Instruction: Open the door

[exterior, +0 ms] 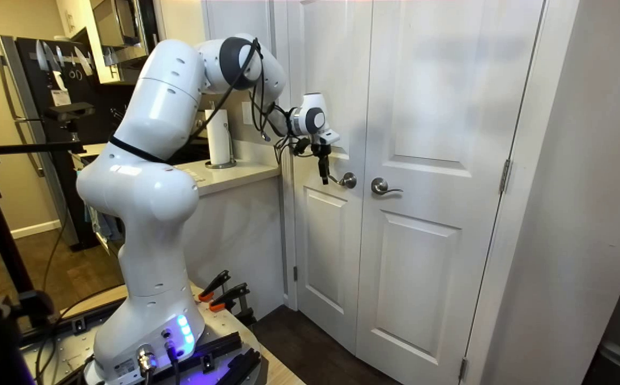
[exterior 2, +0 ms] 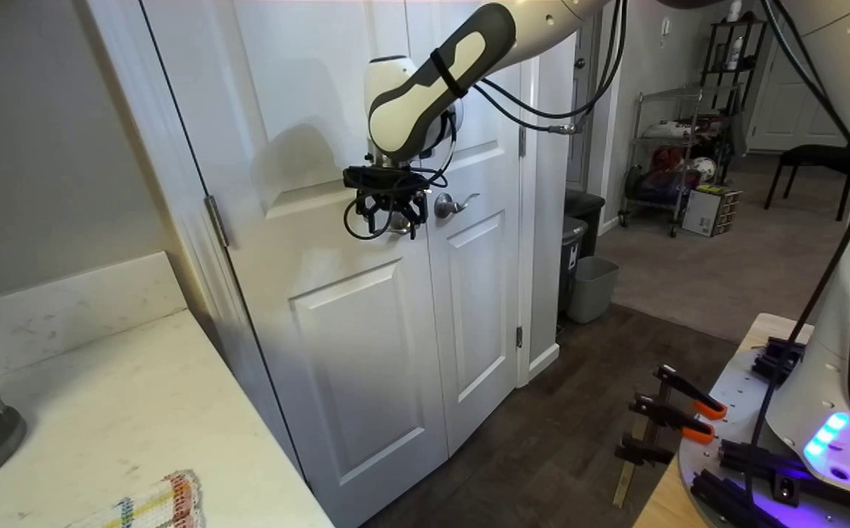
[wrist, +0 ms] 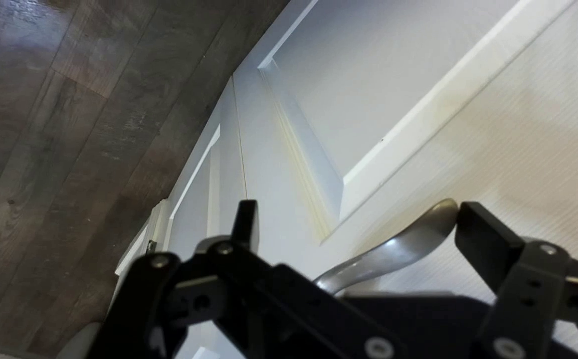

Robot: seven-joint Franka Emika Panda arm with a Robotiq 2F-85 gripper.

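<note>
The door (exterior: 324, 246) is a tall white panelled leaf, shown shut in both exterior views (exterior 2: 366, 359). Its hinges are on its left. Its silver handle (exterior: 348, 180) near the right edge has a round base and a curved lever. In an exterior view the handle (exterior 2: 400, 223) is mostly hidden behind my gripper (exterior 2: 393, 231). My gripper (exterior: 324, 181) points down at the lever. In the wrist view the gripper (wrist: 358, 209) is open. The lever (wrist: 408, 244) lies between its spread fingers, its tip at the right finger, perhaps touching. The lever's base is hidden behind the gripper.
The matching white leaf (exterior: 422, 278) with its own lever (exterior: 380, 186) stands shut to the right. A counter (exterior: 253, 172) with a paper towel roll (exterior: 219, 136) adjoins the door frame. Clamps (exterior: 229, 294) stick out from the robot's base. Bins (exterior 2: 593, 290) stand beyond the doors.
</note>
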